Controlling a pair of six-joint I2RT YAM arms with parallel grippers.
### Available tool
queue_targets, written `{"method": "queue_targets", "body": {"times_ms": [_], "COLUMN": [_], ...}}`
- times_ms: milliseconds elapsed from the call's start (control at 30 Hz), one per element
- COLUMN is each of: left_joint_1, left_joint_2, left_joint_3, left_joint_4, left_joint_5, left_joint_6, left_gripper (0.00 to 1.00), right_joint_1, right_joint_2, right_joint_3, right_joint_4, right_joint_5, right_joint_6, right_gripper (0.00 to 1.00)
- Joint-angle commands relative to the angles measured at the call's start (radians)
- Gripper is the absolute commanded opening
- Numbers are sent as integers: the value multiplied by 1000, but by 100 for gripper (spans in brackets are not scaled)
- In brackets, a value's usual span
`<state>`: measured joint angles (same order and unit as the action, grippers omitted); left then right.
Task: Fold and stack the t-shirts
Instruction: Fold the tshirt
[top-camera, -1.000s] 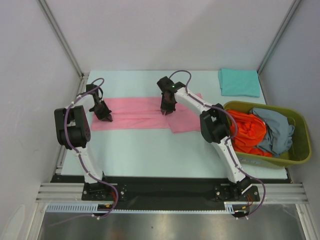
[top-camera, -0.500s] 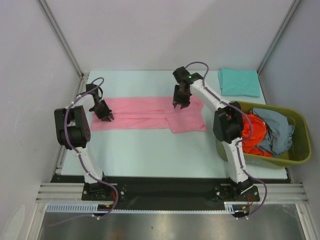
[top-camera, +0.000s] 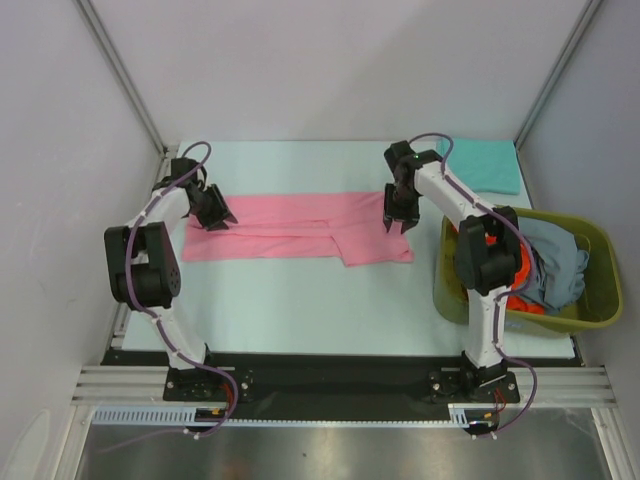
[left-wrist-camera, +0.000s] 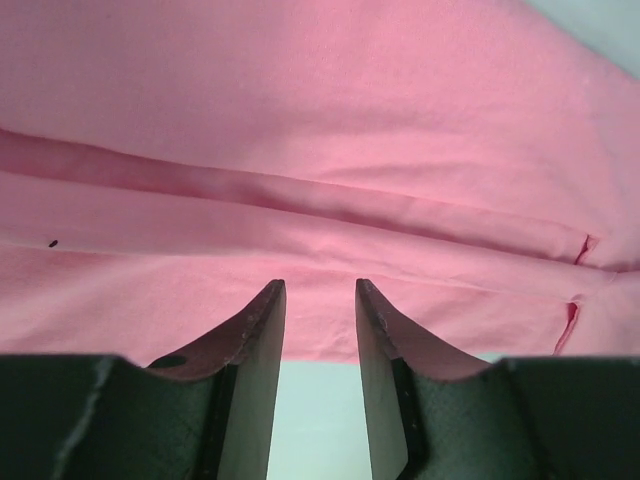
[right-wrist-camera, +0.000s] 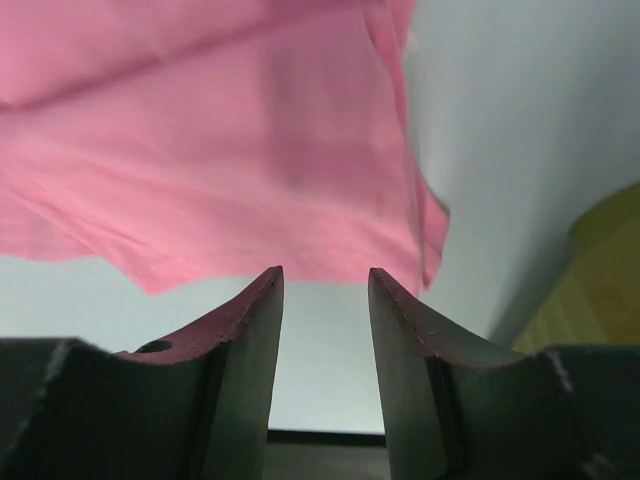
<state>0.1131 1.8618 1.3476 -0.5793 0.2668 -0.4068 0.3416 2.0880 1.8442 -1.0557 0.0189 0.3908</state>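
Orange-red t-shirt (top-camera: 522, 290) sits mostly hidden behind the right arm (top-camera: 478, 262).

Top view high, looking down, wrist views close over shared pink t-shirt (top-camera: 280, 225)

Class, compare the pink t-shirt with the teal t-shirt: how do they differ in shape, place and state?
The pink t-shirt lies as a long strip across the middle; the teal t-shirt is a compact rectangle in the far right corner. The left gripper and right gripper, both open, hang over the pink t-shirt's ends; neither is at the teal t-shirt. Both are plain and lie flat on the table.
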Motion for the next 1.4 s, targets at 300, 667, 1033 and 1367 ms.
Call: {"method": "queue_targets", "body": {"times_ms": [300,667,1033,1367], "left_joint_1": [48,74,73,74], "left_joint_2": [-66,-62,-7,49], "left_joint_3": [-4,-31,-70,-88], "left_joint_4": [-7,10,24,6], "left_joint_5": [-40,-58,-116,-187], "left_joint_6": [26,16,11,10], "left_gripper": [41,33,25,26], "right_joint_1": [143,364,427,413], "right_joint_2": [-169,118,290,406], "right_joint_3": [-145,170,317,432], "right_joint_4": [121,183,129,89], "right_joint_5": [-109,84,266,358], "right_joint_6": [51,289,392,401], "right_gripper": [46,40,36,37]}}
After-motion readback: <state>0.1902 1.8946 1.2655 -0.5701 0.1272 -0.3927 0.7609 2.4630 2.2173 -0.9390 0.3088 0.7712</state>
